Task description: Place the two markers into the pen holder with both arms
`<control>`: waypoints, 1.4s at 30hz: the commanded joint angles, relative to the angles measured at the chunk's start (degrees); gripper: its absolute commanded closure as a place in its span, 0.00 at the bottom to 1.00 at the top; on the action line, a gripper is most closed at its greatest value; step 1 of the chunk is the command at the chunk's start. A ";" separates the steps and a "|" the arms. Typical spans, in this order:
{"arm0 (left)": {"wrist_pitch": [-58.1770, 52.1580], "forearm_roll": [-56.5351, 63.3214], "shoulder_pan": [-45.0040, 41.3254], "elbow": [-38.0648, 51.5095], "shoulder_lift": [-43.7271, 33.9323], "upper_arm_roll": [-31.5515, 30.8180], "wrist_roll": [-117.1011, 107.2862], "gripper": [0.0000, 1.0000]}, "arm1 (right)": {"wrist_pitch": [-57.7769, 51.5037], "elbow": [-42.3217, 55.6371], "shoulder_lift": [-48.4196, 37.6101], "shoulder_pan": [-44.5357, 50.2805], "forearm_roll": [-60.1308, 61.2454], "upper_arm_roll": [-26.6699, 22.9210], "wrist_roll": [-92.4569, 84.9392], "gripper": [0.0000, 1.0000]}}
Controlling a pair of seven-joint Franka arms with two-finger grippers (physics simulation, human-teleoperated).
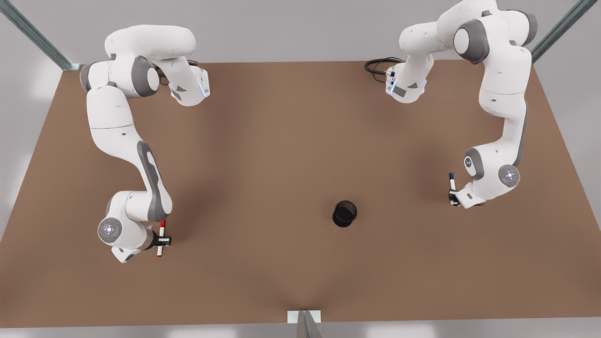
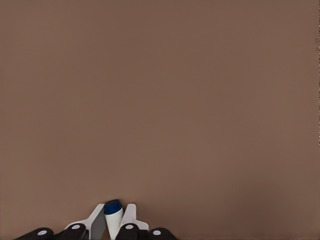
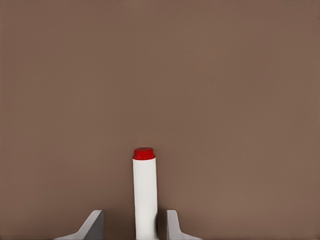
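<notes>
The bench [image 1: 281,155] has a flat, matt brown top, smooth and without grain, and it looks the same even brown in both wrist views. The two arms are cased in glossy white plastic with smooth grey joint covers. The red marker [image 1: 160,238] has a smooth white barrel with a satin sheen and a shiny red end, like plastic [image 3: 144,192]. The blue marker [image 1: 451,187] has the same white barrel and a glossy dark blue end [image 2: 113,214]. The pen holder [image 1: 345,213] is matt black with a fine mesh-like wall. The frame struts at the bench's corners [image 1: 37,35] look like dull grey metal.
</notes>
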 commanded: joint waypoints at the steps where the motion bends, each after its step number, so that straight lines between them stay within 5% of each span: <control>1: 0.01 0.01 -0.06 0.02 -0.09 0.02 1.97 0.65 | 0.13 0.03 -0.02 0.00 0.07 -0.05 -2.19 0.41; 8: -0.08 0.01 -0.06 -0.16 -0.18 -0.06 1.44 0.79 | 0.13 0.03 -0.02 0.00 0.07 -0.05 -3.16 0.50; 18: -5.88 -5.09 -1.73 0.19 -13.18 -6.13 -4.17 0.79 | 0.13 0.03 -0.02 0.08 0.07 -0.14 -3.51 0.63; 21: -9.57 -5.09 -10.25 3.53 -13.45 -6.57 -19.82 0.79 | 0.13 0.03 -0.02 0.08 0.07 -0.14 -3.51 0.65; 25: -26.71 -8.86 -24.14 24.08 -7.22 -6.83 -40.82 0.79 | 0.13 -0.24 -0.02 0.08 0.07 -0.14 -3.51 0.71; 28: -24.43 -10.10 -28.10 33.76 -1.32 -8.59 -44.62 0.79 | 0.13 0.03 -0.11 0.26 -0.02 -0.14 -3.42 0.76; 33: -21.70 -31.36 -27.40 34.03 -0.97 -9.82 -8.51 0.79 | -2.94 0.82 -6.44 1.14 -1.34 0.56 -3.86 0.76; 42: -14.23 -39.19 -26.08 34.12 0.09 -9.82 49.68 0.79 | -12.70 3.45 -16.72 1.31 -1.07 4.52 -3.86 0.77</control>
